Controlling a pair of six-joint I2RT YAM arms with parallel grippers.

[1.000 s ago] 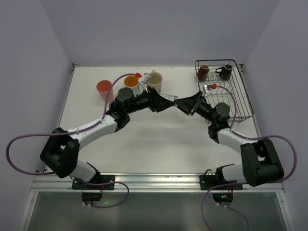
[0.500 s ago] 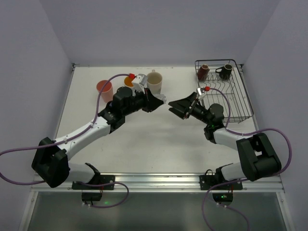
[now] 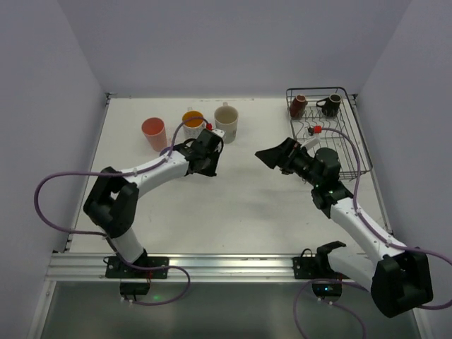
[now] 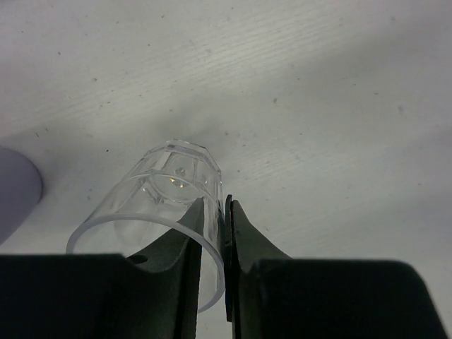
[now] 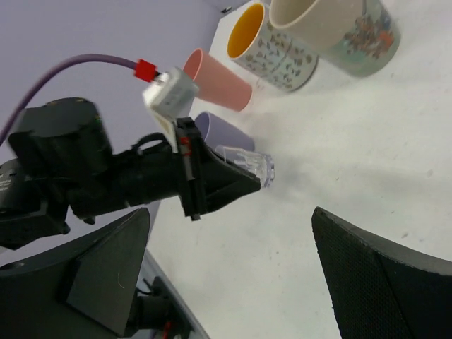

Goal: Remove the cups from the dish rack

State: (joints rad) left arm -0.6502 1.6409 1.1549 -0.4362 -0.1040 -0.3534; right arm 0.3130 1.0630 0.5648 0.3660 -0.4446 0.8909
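no readable text, labels or numbers

glass (image 4: 162, 185): clear and glossy, with smooth walls, a thick faceted base and bright glints on the rim.
table (image 4: 318, 106): white and matt, with a fine streaked grain and small dark specks.
left gripper (image 4: 219, 206): black plastic look, smooth, with a dull sheen.
right gripper (image 5: 232, 219): black; the pads (image 5: 381, 282) are matt and rough with a fine dotted texture.
dish rack (image 3: 361, 134): thin black wire that looks like coated metal, slightly shiny.
cream mug (image 5: 339, 35): ceramic look, smooth glaze, printed pattern.
dotted mug (image 5: 279, 60): ceramic look, pale speckled outside, glossy orange inside.
tumbler (image 5: 219, 85): salmon, smooth and matt, plastic look.
cable (image 5: 70, 76): purple, with a smooth rubbery sheath.
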